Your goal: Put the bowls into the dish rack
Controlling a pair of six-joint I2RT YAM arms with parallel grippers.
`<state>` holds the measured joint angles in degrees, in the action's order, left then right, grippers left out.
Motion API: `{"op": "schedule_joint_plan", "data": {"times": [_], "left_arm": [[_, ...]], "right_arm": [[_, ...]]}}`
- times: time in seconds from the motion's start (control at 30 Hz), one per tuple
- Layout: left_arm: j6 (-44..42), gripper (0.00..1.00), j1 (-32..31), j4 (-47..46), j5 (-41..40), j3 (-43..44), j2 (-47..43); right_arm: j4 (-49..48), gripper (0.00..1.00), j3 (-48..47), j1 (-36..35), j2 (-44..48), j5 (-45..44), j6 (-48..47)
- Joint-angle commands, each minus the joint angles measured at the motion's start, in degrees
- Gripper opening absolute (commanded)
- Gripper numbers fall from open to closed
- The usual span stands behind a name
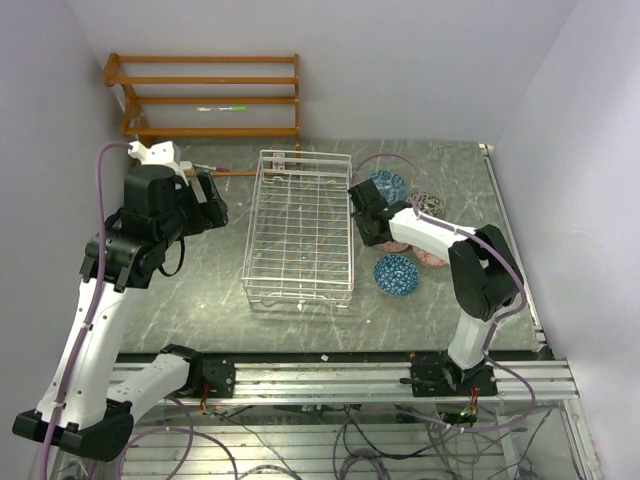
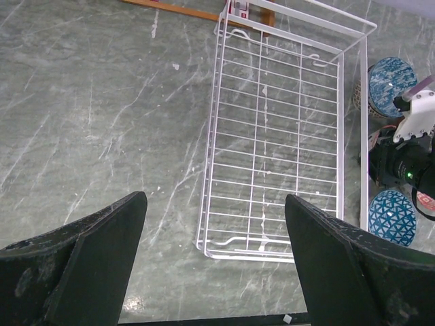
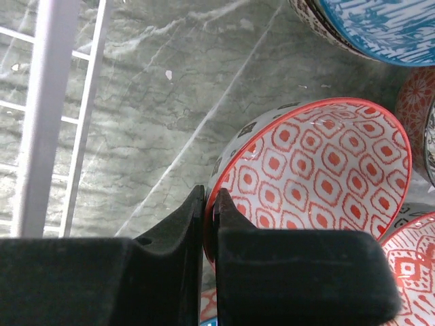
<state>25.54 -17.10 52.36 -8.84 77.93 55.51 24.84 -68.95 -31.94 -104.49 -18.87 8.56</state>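
Observation:
The white wire dish rack lies empty mid-table. To its right the bowls cluster: two blue ones, a grey-white one and two red ones. My right gripper is shut on the near rim of a red-patterned bowl, one finger inside and one outside. In the top view that gripper sits low beside the rack's right wall. My left gripper hangs open and empty to the left of the rack.
An orange slatted shelf stands against the back wall. Another red bowl and a blue bowl crowd the held one. The rack's side wire runs just left of my right gripper. The right arm shows beyond the rack.

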Motion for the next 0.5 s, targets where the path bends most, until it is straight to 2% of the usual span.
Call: {"op": "schedule_joint_plan", "data": {"times": [0.0,0.13,0.3,0.47], "left_arm": [[0.7,0.94,-0.2,-0.7,0.0,-0.1,-0.8],[0.6,0.94,-0.2,-0.3,-0.1,1.1,-0.2],[0.0,0.94,-0.2,0.6,-0.4,3.5,0.5],[-0.8,0.94,-0.2,1.8,-1.2,5.6,0.9]], "right_arm": [[1.0,0.00,-4.6,0.0,4.4,-0.8,-0.1],[4.6,0.00,-11.0,0.0,7.4,2.1,1.7],[13.5,0.00,-21.7,0.0,8.7,3.6,4.0],[15.7,0.00,-34.4,0.0,6.9,18.0,3.9]]}}
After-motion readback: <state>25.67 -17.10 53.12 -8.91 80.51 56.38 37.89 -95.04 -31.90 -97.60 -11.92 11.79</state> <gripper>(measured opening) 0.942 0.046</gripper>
